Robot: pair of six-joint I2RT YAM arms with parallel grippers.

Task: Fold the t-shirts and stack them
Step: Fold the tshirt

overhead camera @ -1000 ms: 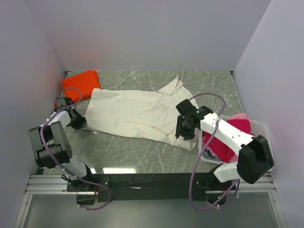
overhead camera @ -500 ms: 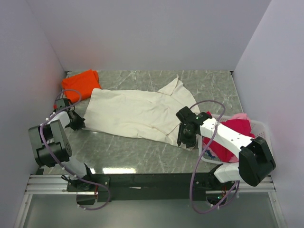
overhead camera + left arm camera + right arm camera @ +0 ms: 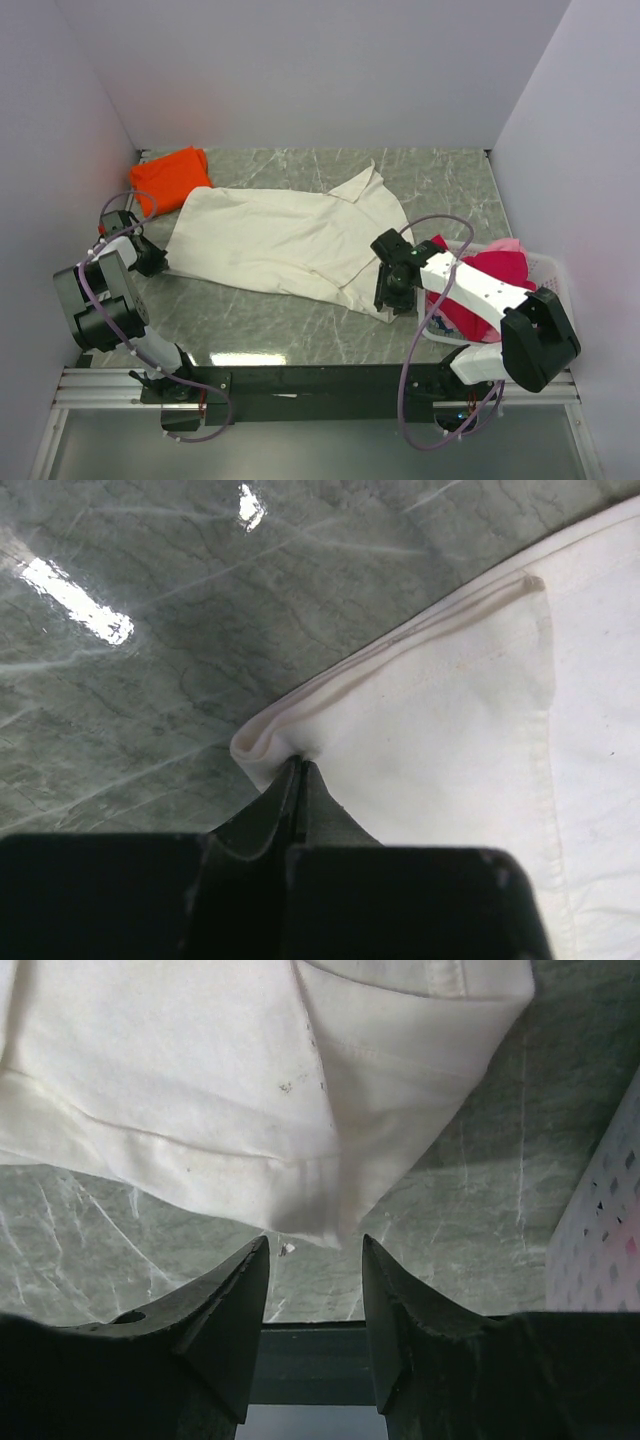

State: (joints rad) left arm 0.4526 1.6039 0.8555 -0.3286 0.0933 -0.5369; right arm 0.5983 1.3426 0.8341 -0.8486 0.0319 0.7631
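T-shirt in orange (image 3: 170, 175) looked folded, cream one (image 3: 285, 240) lay flat. L gripper (image 3: 300, 776) pinched its corner, R gripper (image 3: 315, 1252) stood spread. Red & pink ones (image 3: 462, 312) sat in basket (image 3: 548, 266).

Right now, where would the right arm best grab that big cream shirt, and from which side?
The loose corner of the cream shirt pointing at the right fingers. Probably come in low from the near edge of the table: that corner tapers to a tip just ahead of the open fingers and lies flat.
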